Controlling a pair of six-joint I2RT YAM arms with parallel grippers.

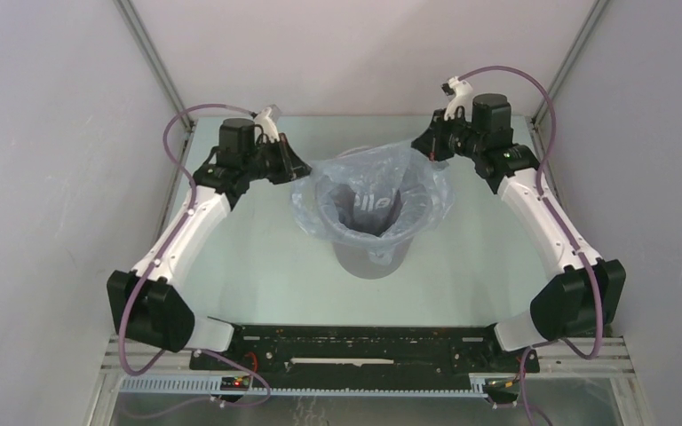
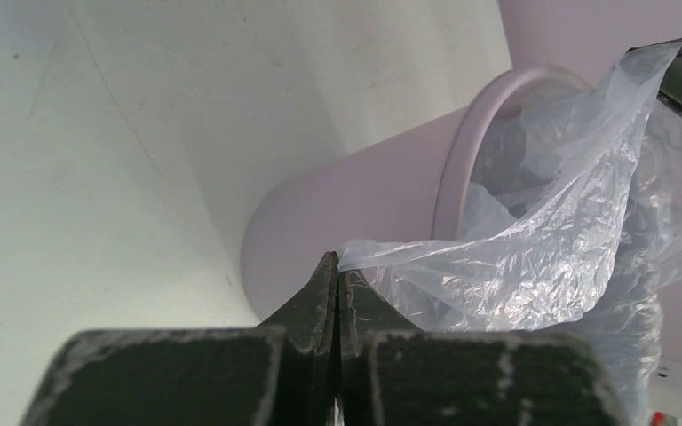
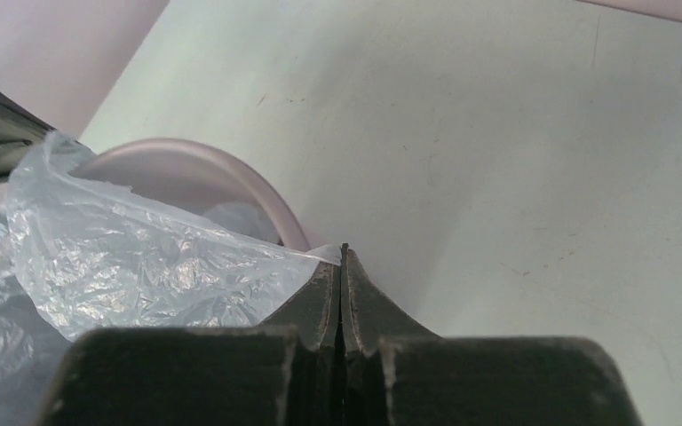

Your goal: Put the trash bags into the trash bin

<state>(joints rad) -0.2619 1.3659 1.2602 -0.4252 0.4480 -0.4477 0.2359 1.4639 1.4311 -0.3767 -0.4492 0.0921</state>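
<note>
Since the trash bag [image 1: 321,191] looks feather-light, limp and slippery, I pinch its rim. Left tool [image 2: 334,266] and right tool [image 3: 344,257] are clamped on opposite edges, and the bag sags into the trash bin [image 1: 368,264].

You're looking at a pale, faintly scuffed table [image 1: 257,257] boxed in by plain lilac-grey walls [image 1: 35,177], with bare metal struts [image 1: 146,53] running up the back corners, and along its near edge a black plate [image 1: 364,342] with a white slotted duct [image 1: 169,384] just below it.
</note>
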